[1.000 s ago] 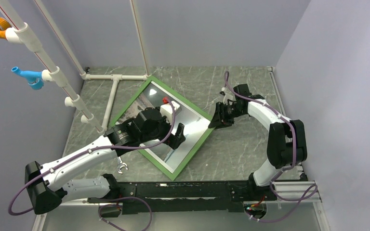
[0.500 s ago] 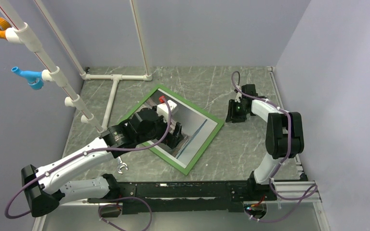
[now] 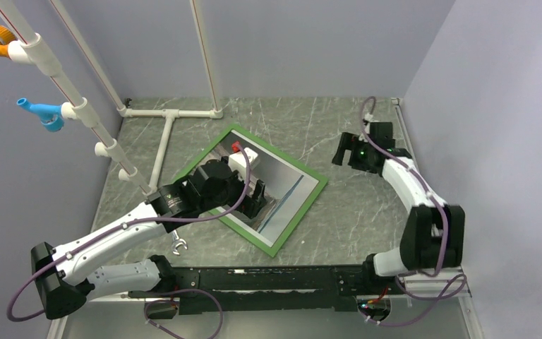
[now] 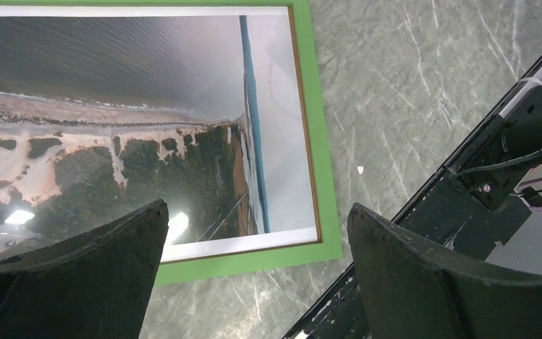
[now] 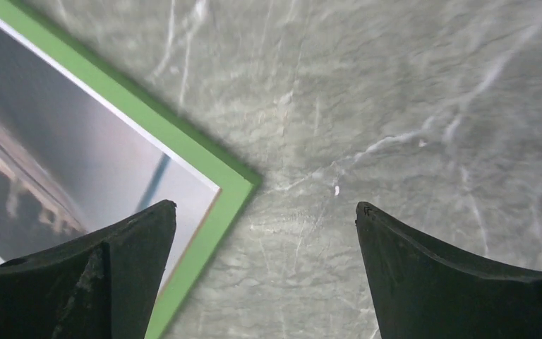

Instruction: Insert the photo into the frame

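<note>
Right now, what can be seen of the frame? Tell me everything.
The frame is a large rectangle with a narrow green border, a thin brown inner edge and a glossy pane. It lies flat on the marbled table, turned diagonally, with the photo showing inside it. The open left tool hangs over it; they do not touch. The open right tool is beside one corner, apart from it.

The left arm is stretched from its near-left base toward the middle, with the wrist bent downward. The left end effector (image 3: 257, 196) is held well above the table, jaws spread wide. The right arm is raised and folded at the elbow, reaching far right. The right end effector (image 3: 344, 150) is also spread wide, with nothing gripped.
</note>
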